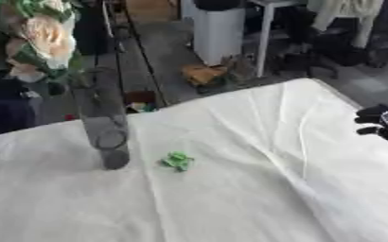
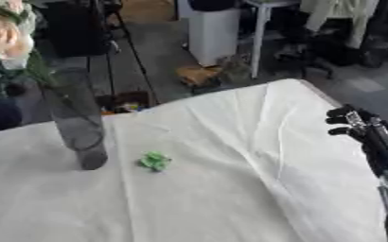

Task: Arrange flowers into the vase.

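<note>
A tall, dark, see-through vase point(image 1: 104, 127) is seen standing upright on the left part of a table covered with a creased white cloth point(image 1: 255, 170). Pale peach and cream flowers point(image 1: 44, 35) with green leaves are held in the vase, their heads spread above its mouth at the upper left corner. A small green piece point(image 1: 177, 160), perhaps a leaf or bud, is seen lying on the cloth just beside the foot of the vase, on its right side and apart from it.

The right hand point(image 2: 353, 124) is seen at the right edge of the table, well apart from the vase. Its fingers are spread open and nothing is held in them. The black arm is shown running down the right edge in the right eye view. The left hand is shown in neither view.
</note>
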